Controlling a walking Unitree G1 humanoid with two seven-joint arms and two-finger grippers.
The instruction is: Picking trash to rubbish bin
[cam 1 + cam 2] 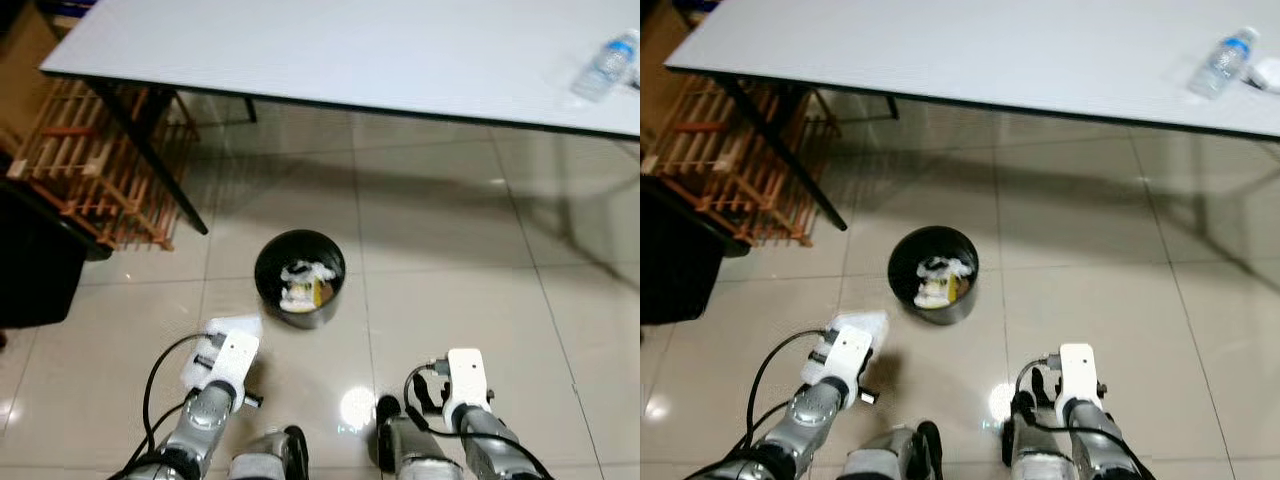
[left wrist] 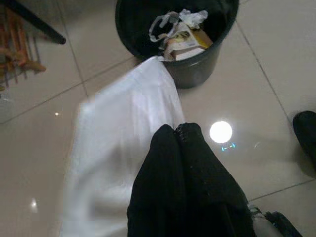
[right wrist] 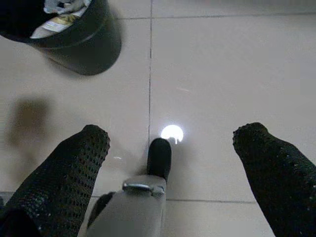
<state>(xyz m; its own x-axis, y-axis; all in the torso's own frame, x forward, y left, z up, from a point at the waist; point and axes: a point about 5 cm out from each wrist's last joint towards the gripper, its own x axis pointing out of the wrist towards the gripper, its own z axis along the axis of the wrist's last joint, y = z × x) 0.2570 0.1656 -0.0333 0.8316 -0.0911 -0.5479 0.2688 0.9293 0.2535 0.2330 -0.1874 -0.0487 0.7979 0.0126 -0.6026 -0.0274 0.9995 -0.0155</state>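
The robot is standing on a glossy tiled floor (image 1: pixel 450 260) and looking down at a round black rubbish bin (image 1: pixel 299 278), which is sitting on the tiles just ahead of its feet and slightly toward its left. The bin is already holding crumpled white plastic and a yellow-and-white package (image 2: pixel 185 37). The left gripper (image 2: pixel 177 132) is hovering low over the floor on the near side of the bin, with its two black fingers pressed together and pinching a sheet of white, translucent plastic trash (image 2: pixel 123 148). In the left wrist view the sheet is spreading from the fingertips toward the bin, and its far edge is lying against the bin's rim; whether it is actually touching the rim cannot be determined. In the head views the same white sheet (image 1: pixel 232 327) is showing just beyond the left wrist, near the bin. The right gripper (image 3: pixel 173 138) is hanging over bare tiles to the right of the bin, with its jaws spread wide and holding nothing. A light grey table (image 1: pixel 380 50) is spanning the scene beyond the bin, and a clear plastic water bottle (image 1: pixel 1220 64) is lying on its far right part. A wooden slatted rack (image 1: pixel 85 170) is standing at the left beside the table's black leg (image 1: pixel 150 160).
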